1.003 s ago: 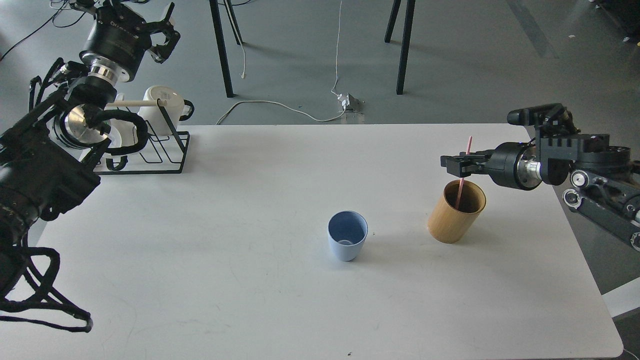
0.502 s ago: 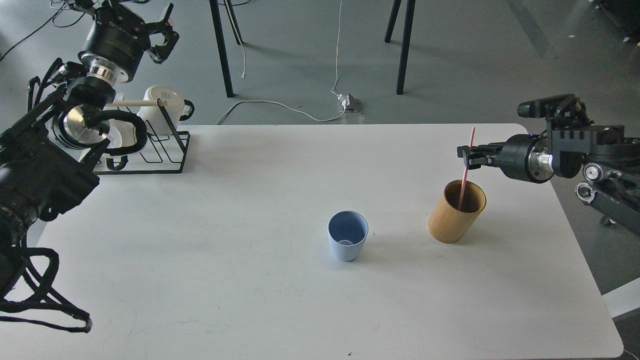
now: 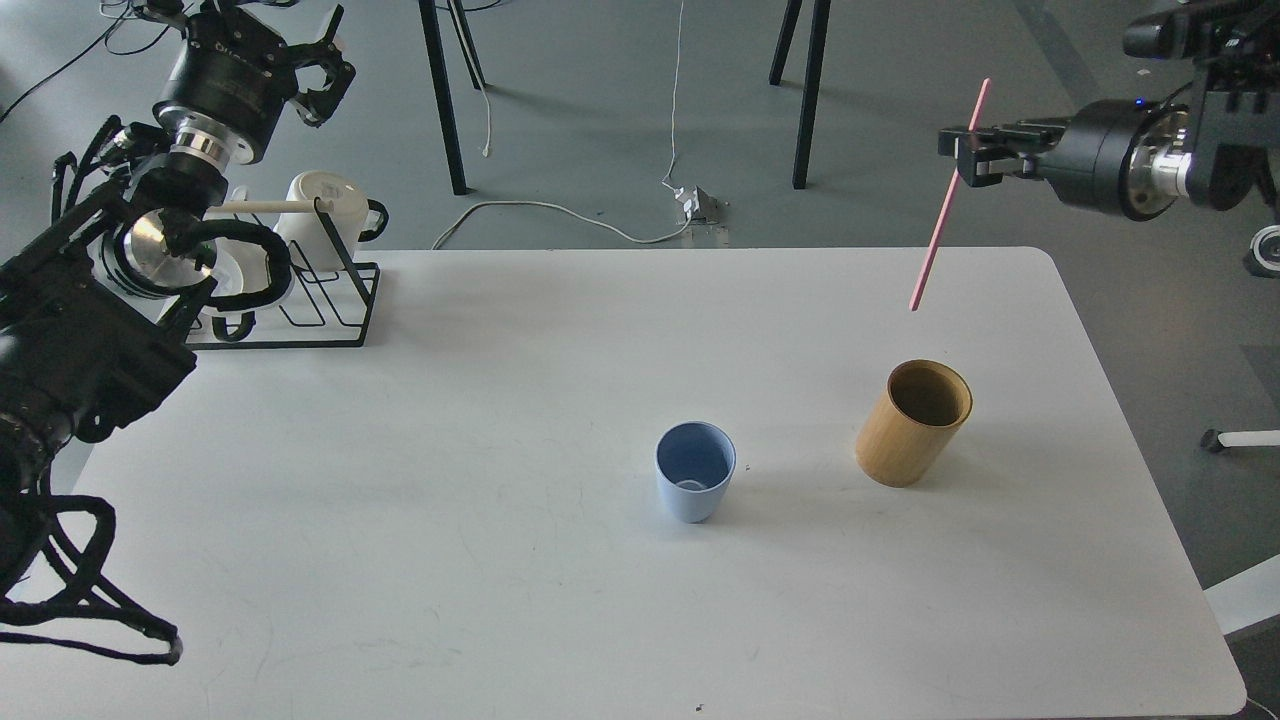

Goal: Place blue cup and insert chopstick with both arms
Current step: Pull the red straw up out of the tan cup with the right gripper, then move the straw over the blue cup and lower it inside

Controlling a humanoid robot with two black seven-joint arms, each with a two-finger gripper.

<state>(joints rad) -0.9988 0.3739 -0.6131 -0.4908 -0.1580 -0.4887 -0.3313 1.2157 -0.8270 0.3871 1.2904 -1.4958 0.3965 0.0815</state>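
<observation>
R hand (image 3: 968, 160) raised, pinching chopstick (image 3: 945, 205) now clear of bamboo holder (image 3: 912, 423). L hand (image 3: 318, 72) open, empty. White surface (image 3: 500, 400); grey floor.

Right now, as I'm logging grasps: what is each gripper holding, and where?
Right gripper pinches the chopstick near its upper end; left gripper is open, holding nothing.

We count one blue cup (image 3: 695, 484), one tan cylinder (image 3: 913, 422) and one black wire rack (image 3: 300, 290) on the surface (image 3: 500, 560). We see one pink chopstick (image 3: 946, 198) and at least one white mug (image 3: 325, 205) at the rack.
</observation>
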